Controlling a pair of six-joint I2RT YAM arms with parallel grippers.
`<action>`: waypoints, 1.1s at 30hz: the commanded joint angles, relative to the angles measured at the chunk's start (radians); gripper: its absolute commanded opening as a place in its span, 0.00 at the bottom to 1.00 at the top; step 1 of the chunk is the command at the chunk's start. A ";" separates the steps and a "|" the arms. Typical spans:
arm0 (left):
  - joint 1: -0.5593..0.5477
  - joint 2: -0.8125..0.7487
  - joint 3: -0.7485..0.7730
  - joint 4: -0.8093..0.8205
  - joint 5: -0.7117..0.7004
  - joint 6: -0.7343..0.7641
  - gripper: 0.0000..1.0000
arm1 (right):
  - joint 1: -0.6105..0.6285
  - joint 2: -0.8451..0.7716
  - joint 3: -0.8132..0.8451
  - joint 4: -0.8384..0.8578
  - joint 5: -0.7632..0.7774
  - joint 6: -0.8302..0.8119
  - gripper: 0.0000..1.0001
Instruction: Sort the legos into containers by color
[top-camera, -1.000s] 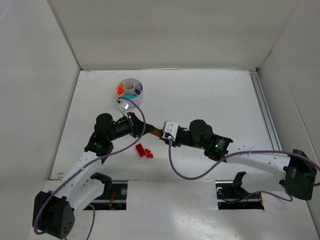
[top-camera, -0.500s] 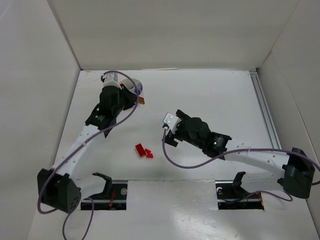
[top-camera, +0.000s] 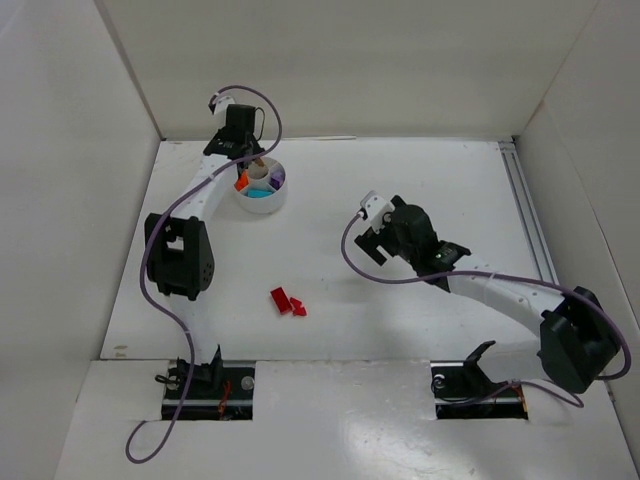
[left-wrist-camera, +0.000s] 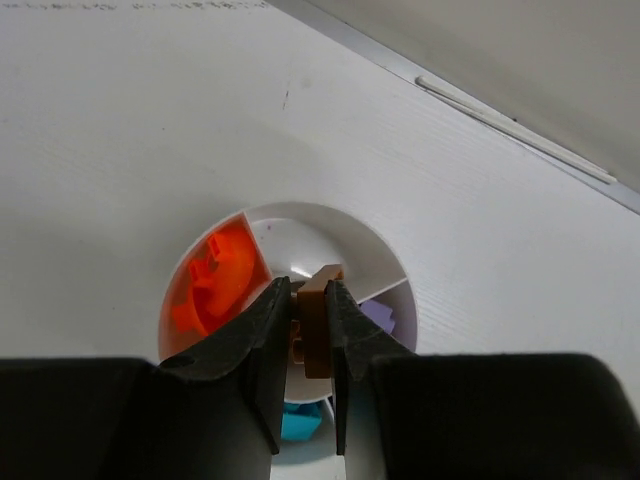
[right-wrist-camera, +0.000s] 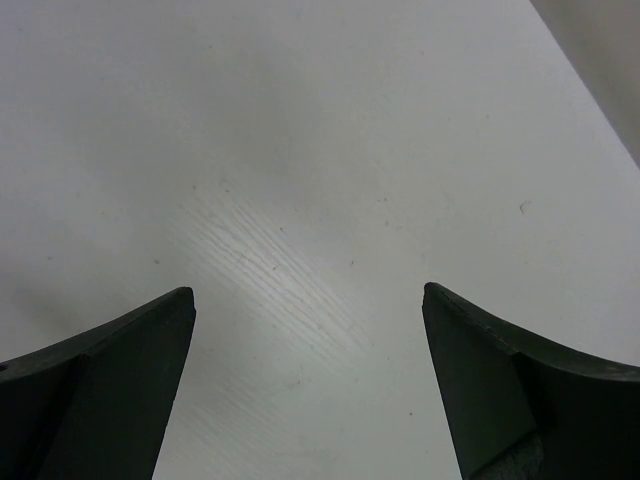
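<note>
The left gripper pinched a brown-orange lego between its fingers, over the middle of the white dish. Orange legos lay in the compartment at 9 o'clock, purple pieces at 3, teal pieces at 6. Red legos sat on the table, close together, toward the dish's 6 o'clock. The right gripper hung spread wide over the table
</note>
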 joint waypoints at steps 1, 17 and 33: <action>-0.001 0.044 0.119 -0.074 -0.033 0.043 0.00 | -0.057 0.015 0.015 0.005 -0.118 0.014 1.00; -0.001 -0.048 -0.032 -0.071 -0.055 0.034 0.00 | -0.094 0.034 0.015 0.005 -0.161 0.005 1.00; -0.011 -0.026 -0.028 -0.095 -0.058 0.045 0.22 | -0.094 0.034 0.006 0.015 -0.216 -0.015 1.00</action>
